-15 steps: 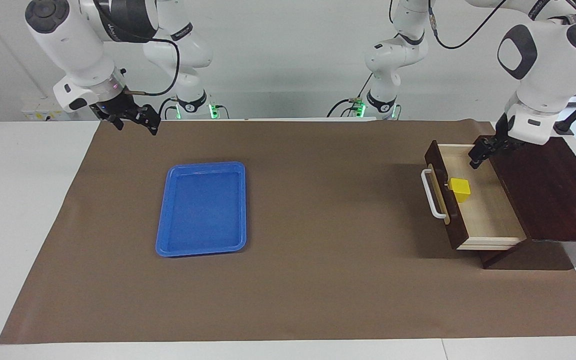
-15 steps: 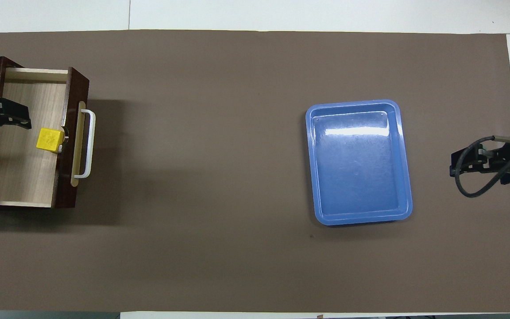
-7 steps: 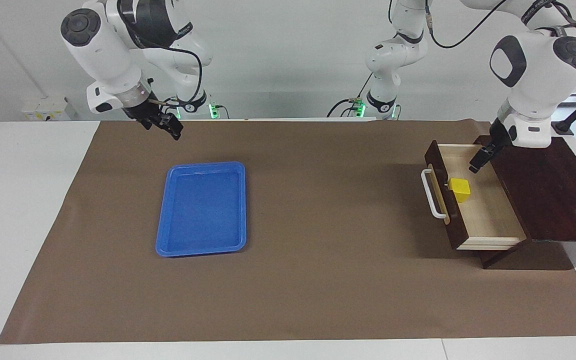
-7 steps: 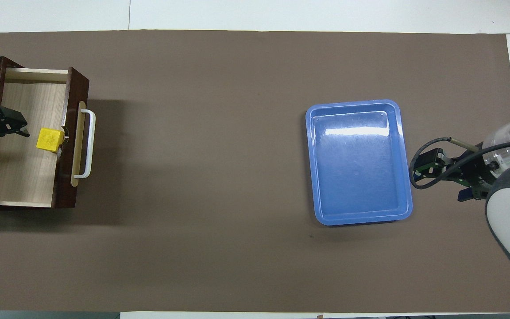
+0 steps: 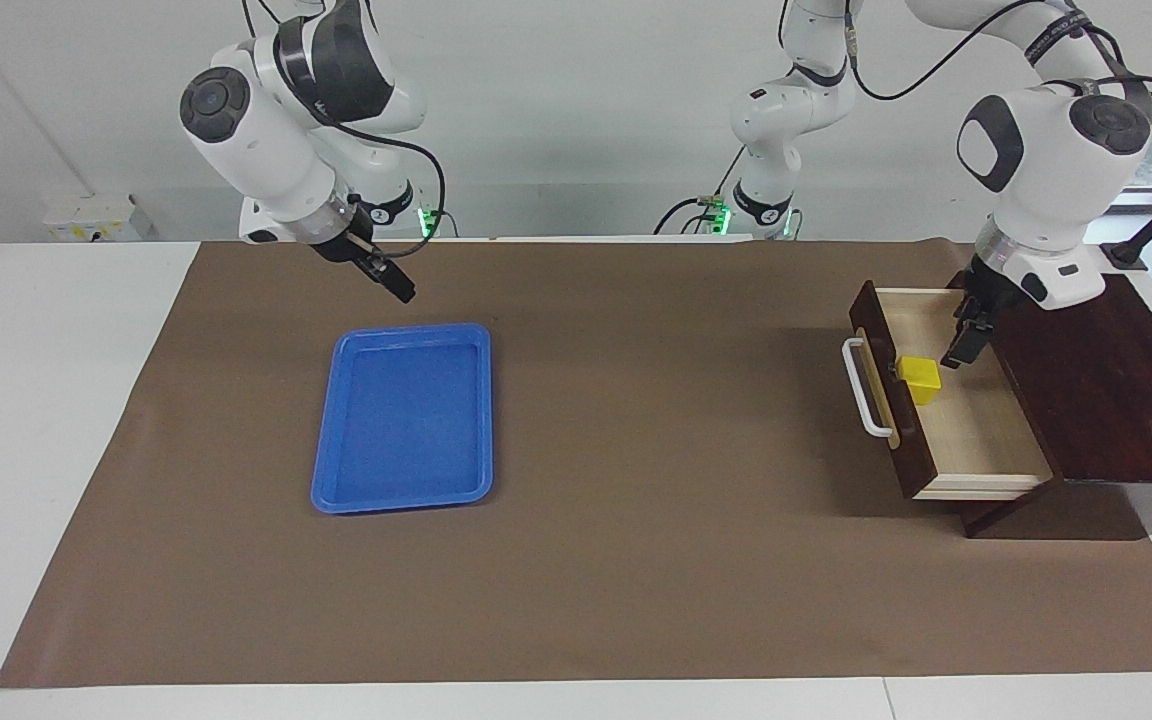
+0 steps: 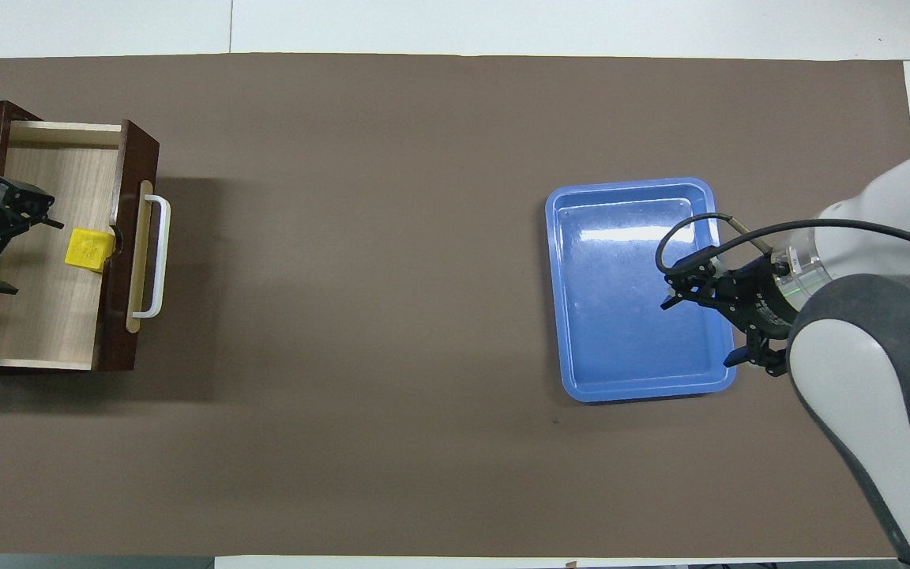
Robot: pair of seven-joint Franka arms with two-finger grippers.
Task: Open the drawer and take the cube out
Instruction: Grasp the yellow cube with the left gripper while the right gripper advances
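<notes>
The drawer (image 5: 981, 435) of the dark brown box stands pulled open, its white handle (image 5: 862, 392) toward the table's middle. The yellow cube (image 5: 921, 379) lies on the pale drawer floor just inside the drawer front. It also shows in the overhead view (image 6: 89, 249), as does the drawer (image 6: 44, 324). My left gripper (image 5: 962, 347) hangs open over the drawer, close beside the cube on the box's side, not touching it; the overhead view shows its gripper (image 6: 27, 254) with spread fingers. My right gripper (image 5: 398, 289) is open and empty, raised over the blue tray's edge; it also shows from overhead (image 6: 697, 332).
A blue plastic tray (image 5: 402, 503) lies empty on the brown mat toward the right arm's end, also seen in the overhead view (image 6: 637, 392). The dark box's top (image 5: 1106, 380) sits at the left arm's end of the table.
My right arm has swung from the table's end in over the blue tray. My left gripper has turned and come down closer to the cube. Drawer and cube have not moved.
</notes>
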